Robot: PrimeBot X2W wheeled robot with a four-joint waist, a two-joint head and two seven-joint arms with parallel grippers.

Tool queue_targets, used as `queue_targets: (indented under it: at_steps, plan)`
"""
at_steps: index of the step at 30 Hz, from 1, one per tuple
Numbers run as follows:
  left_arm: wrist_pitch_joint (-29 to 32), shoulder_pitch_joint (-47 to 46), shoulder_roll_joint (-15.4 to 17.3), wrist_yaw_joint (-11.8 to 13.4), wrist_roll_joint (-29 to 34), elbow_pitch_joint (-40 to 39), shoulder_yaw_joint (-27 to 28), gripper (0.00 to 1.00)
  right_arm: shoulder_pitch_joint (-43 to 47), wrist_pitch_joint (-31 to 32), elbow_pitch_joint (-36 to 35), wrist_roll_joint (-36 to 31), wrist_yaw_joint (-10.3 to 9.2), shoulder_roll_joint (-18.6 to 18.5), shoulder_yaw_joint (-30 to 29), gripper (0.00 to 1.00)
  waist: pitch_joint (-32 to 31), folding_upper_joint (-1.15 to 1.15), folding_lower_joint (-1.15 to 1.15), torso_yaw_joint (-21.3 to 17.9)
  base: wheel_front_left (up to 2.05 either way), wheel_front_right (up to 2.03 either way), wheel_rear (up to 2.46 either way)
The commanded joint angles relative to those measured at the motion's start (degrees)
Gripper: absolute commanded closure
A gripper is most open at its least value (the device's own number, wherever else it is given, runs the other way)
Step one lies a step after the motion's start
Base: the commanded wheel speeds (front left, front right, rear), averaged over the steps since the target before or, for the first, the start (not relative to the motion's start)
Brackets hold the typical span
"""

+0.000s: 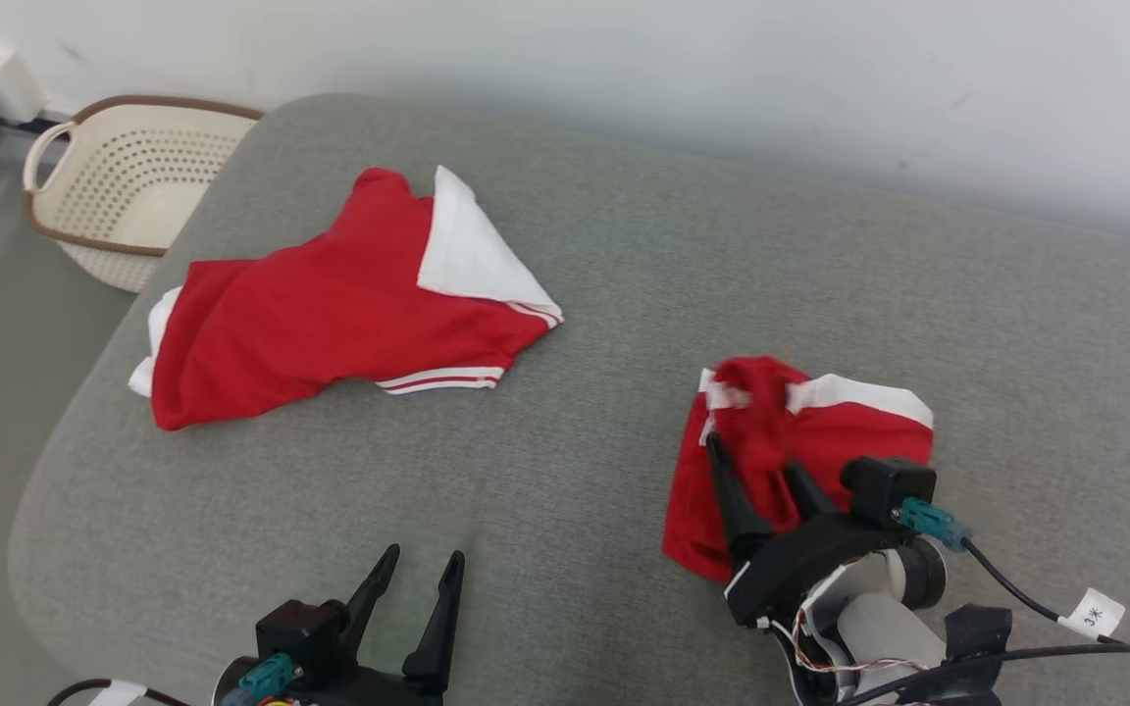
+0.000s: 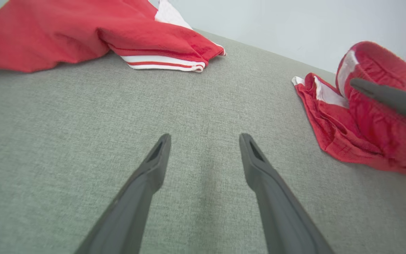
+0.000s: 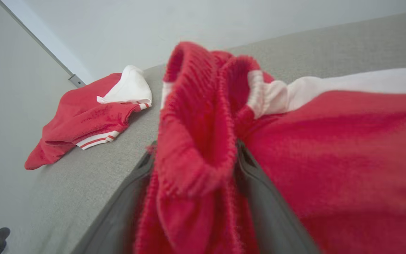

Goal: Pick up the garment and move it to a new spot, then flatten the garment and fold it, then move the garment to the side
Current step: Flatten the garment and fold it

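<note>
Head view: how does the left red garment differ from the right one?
The left garment lies spread out and flat; the right garment is bunched, with a fold standing up. The left garment lies untouched; the right gripper has its fingers either side of the right garment's raised fold. Both are red with white trim, on the grey cushion.

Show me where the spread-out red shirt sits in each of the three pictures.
Head view: shirt at upper left, beside the basket.
Left wrist view: shirt along the top left edge.
Right wrist view: shirt at middle left, further away.
Shared landmark: the crumpled garment lies to the shirt's right in all three.
</note>
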Motion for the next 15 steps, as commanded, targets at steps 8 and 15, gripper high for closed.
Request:
queue_targets:
  at_steps: [8,15]
  plan:
    - [-0.06,1.34,0.06,1.29,1.65,-2.07,1.77,0.00,1.18,-0.03,-5.09,0.07,-0.02,0.16,-0.57,0.00,-0.21,0.00,0.00,0.36,0.00,0.00,0.00]
    - [-0.06,2.10,0.07,1.78,2.31,-2.53,2.18,0.00,6.08,-0.02,-9.74,0.03,-0.02,-1.97,-4.96,0.00,-0.92,0.00,0.00,-1.67,0.00,0.00,0.00]
